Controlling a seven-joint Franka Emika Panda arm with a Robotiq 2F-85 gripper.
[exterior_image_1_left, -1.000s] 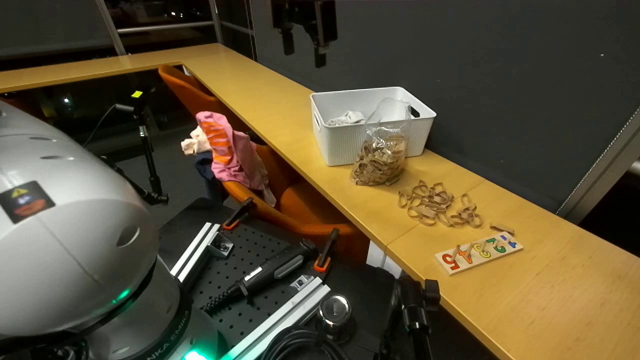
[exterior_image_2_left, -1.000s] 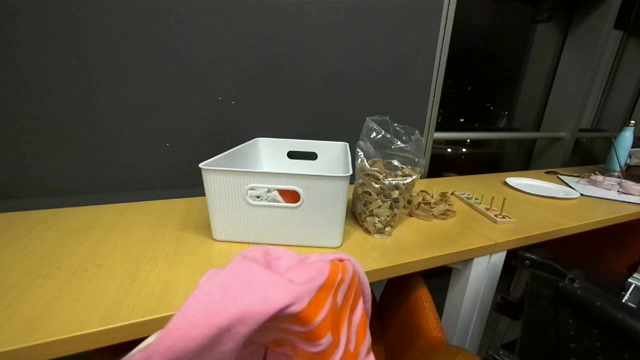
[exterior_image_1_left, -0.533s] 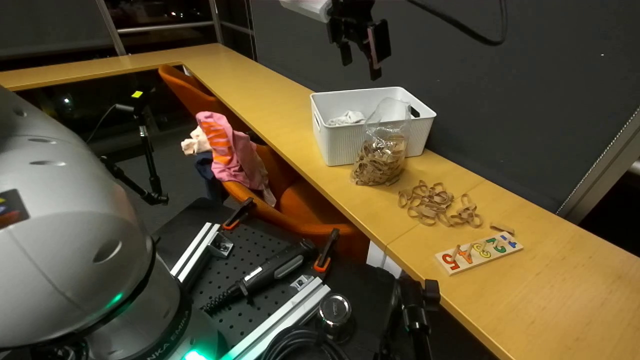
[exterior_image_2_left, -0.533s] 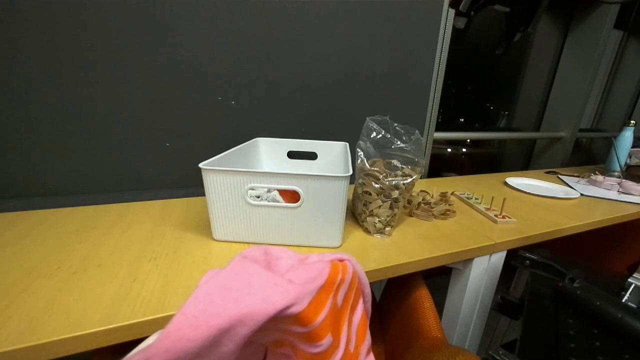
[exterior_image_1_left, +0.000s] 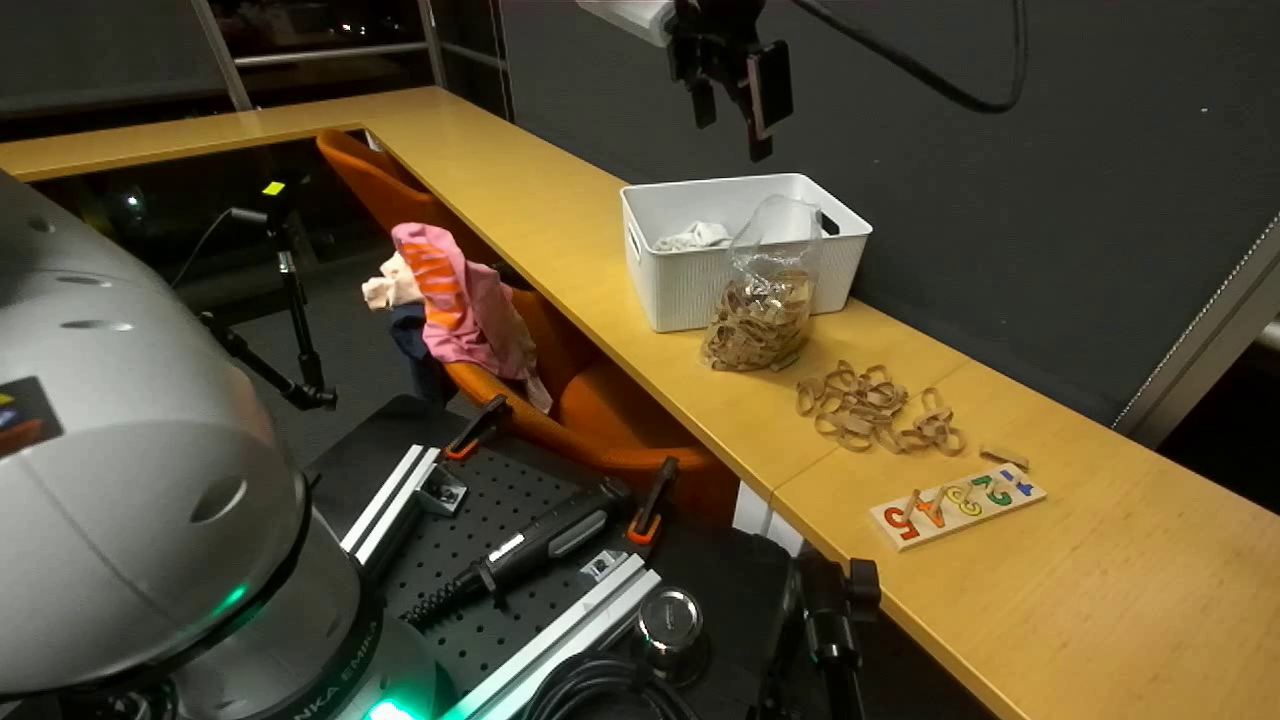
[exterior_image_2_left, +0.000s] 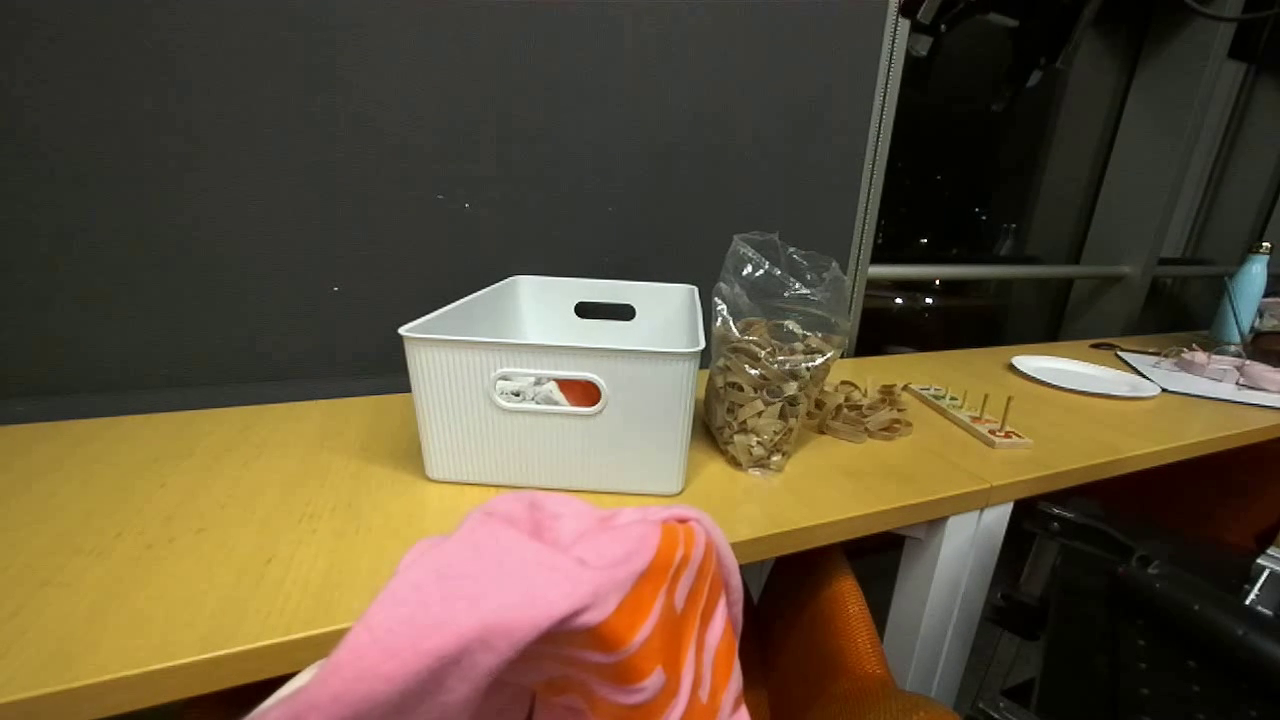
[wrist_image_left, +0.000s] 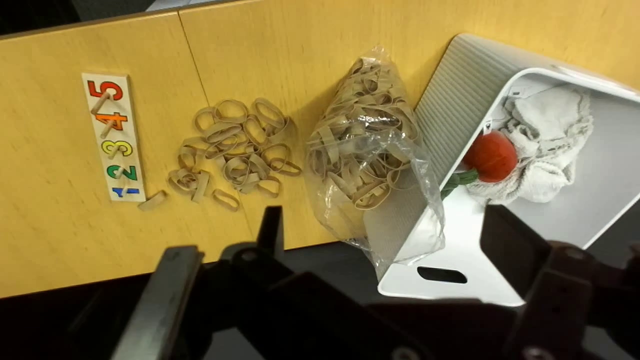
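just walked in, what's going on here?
A robot arm has its claw open and holding nothing. It hangs in the air, higher than the white bin and the clear bag of tan bands standing beside the bin on the wooden table. A heap of loose bands lies between the bag and a pegboard numbered 1 to 5. Inside the bin sit a whitish cloth and a red item.

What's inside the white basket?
In the white basket: a crumpled whitish cloth and a round red thing with a green end. Anything under the cloth is covered, so I can't tell.
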